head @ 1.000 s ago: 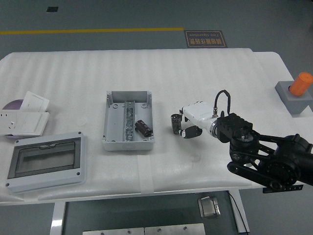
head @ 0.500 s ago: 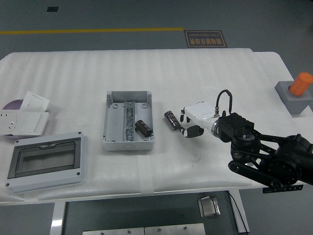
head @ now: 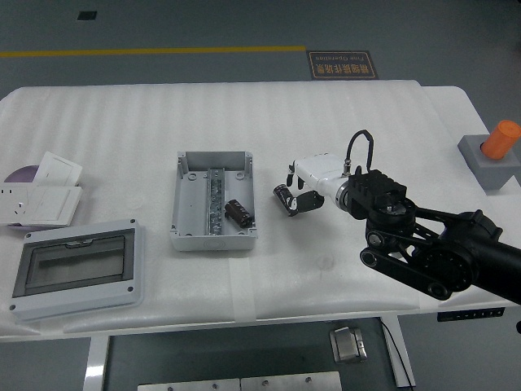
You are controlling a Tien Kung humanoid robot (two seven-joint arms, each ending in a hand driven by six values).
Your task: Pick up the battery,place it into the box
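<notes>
A dark cylindrical battery (head: 282,199) lies on its side on the white table, just right of the open grey box (head: 186,213). A second dark battery (head: 238,212) lies inside the box, near its right wall. My right hand (head: 296,189), white with black fingers, reaches in from the right. It sits at the loose battery's right end, with one finger above it and one below. The fingers are spread and do not visibly clamp the battery. My left arm is out of view.
A grey enclosure with a clear lid (head: 77,269) lies at the front left. White switch plates (head: 45,195) are stacked at the left edge. A grey block with an orange cylinder (head: 496,151) stands at the far right.
The battery stood upright at my fingers one second ago, then tipped over onto its side to the left. My right hand has moved left and slightly further away, up to the fallen battery.
</notes>
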